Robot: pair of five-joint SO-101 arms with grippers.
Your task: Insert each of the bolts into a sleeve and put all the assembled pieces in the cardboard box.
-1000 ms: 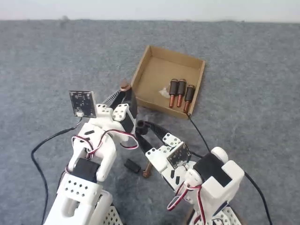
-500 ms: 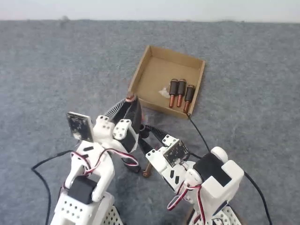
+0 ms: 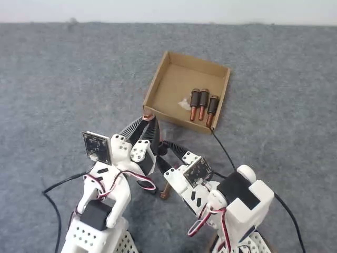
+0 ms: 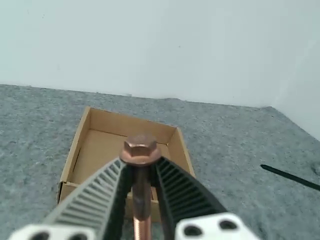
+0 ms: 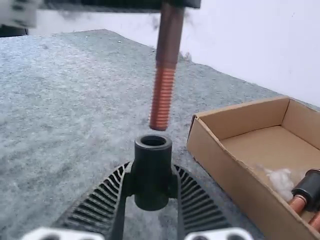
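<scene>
While the bolt hung threaded end down, just above the sleeve and not yet inside it, both arms were placed to serve that 1 insertion. The left gripper was closed on the bolt's shank just under the hexagonal head. That grip left the whole threaded length free below the jaws, presumably so nothing would foul the sleeve's mouth.

The right gripper was clamped around the lower body of the sleeve. It held the sleeve upright with its open bore facing up, a steady socket for the other arm to aim at. In the right wrist view the bolt's tip sat a little to the right of the bore's centre, so a small correction looked necessary before lowering.

Both parts were held above the grey carpet, just near and left of the cardboard box, which would keep the later drop-off short. Inside the box 3 assembled pieces lay side by side toward its near right wall. 1 spare bolt lay on the carpet between the 2 arms, so the job appeared well advanced but not finished.
</scene>
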